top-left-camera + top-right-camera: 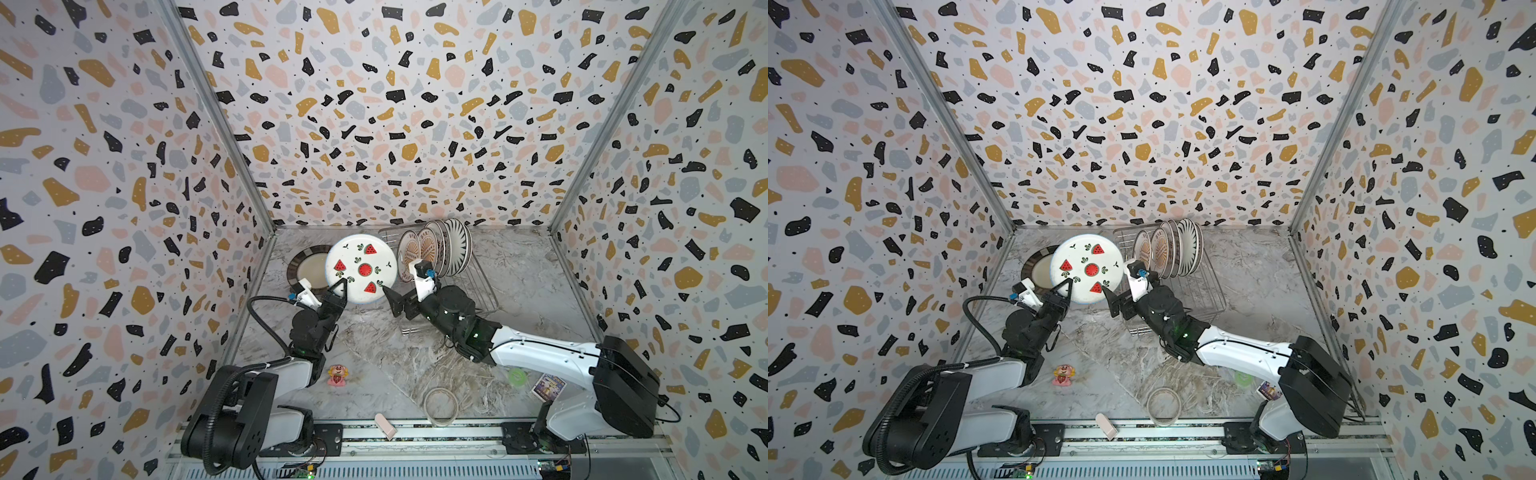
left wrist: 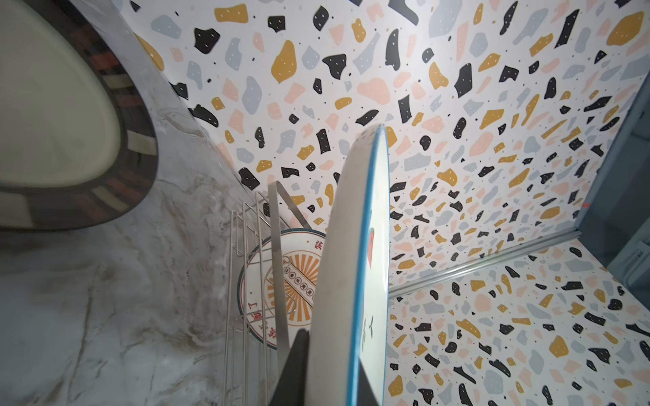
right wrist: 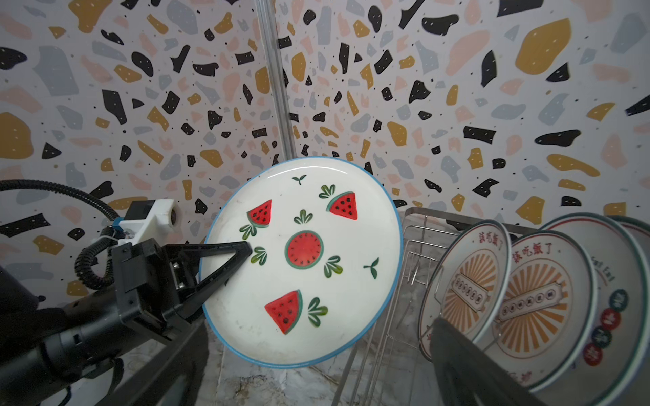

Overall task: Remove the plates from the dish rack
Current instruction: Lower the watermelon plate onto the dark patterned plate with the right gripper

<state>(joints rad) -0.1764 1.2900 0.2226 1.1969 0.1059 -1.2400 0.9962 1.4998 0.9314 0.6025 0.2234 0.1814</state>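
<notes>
A dark-rimmed plate (image 1: 305, 270) lies flat on the table (image 1: 415, 365). The left tool (image 1: 341, 286) clenches the tilted watermelon plate (image 1: 360, 268) at its seven o'clock. The right tool (image 1: 401, 301), released, sits at its five o'clock. At its three o'clock, upright plates (image 1: 455, 247) fill the dish rack (image 1: 484, 291).

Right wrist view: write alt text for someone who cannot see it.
A white watermelon plate, clamped at its rim by the left jaws, faces the camera. Beside it, sunburst plates stand on edge in the wire rack, before a terrazzo wall.
</notes>
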